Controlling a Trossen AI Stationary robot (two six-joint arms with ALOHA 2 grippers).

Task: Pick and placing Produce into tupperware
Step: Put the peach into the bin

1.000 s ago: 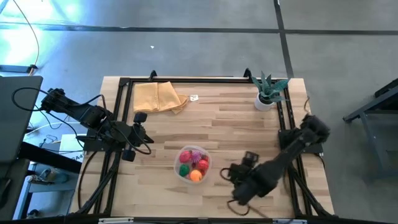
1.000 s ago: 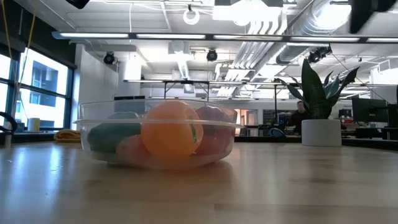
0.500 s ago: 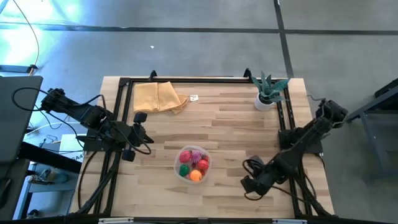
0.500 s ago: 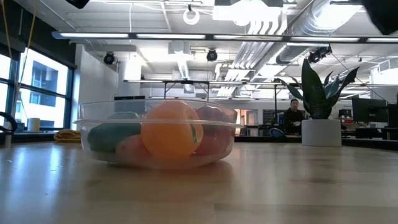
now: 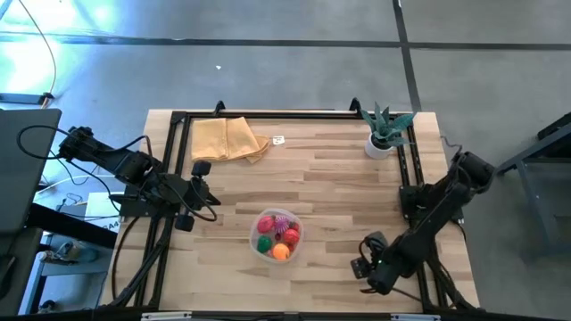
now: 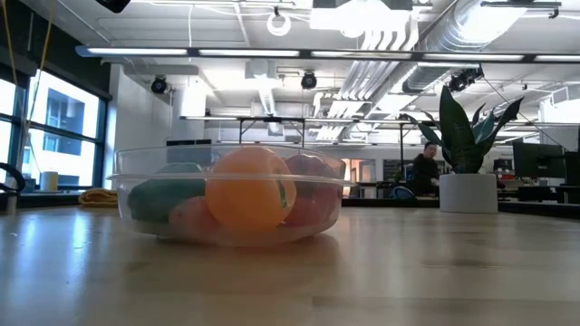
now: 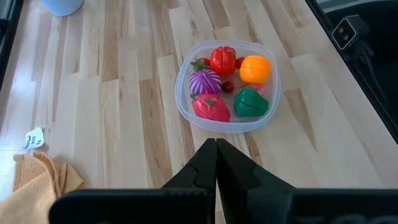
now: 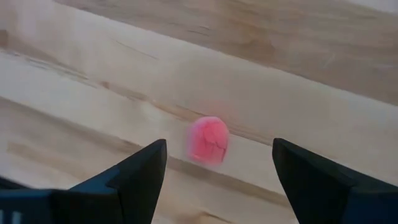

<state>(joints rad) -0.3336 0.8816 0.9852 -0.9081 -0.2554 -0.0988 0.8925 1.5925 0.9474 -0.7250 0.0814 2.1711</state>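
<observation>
Right wrist view: blurred pink piece [image 8: 208, 140] between open claw [image 8: 217, 180] fingers.

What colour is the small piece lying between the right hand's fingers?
Pink piece, seen best in the right wrist view.

Grey floor [image 5: 285, 71], ceiling ducts [image 6: 399, 36]

I can read no text, label, brand or number anywhere. A small white tag [image 5: 279, 140] lies on the tabletop [image 5: 339, 178] near its far edge, just beside the folded cloth [image 5: 227, 139], but any marks on it are too small for me to make out.
</observation>
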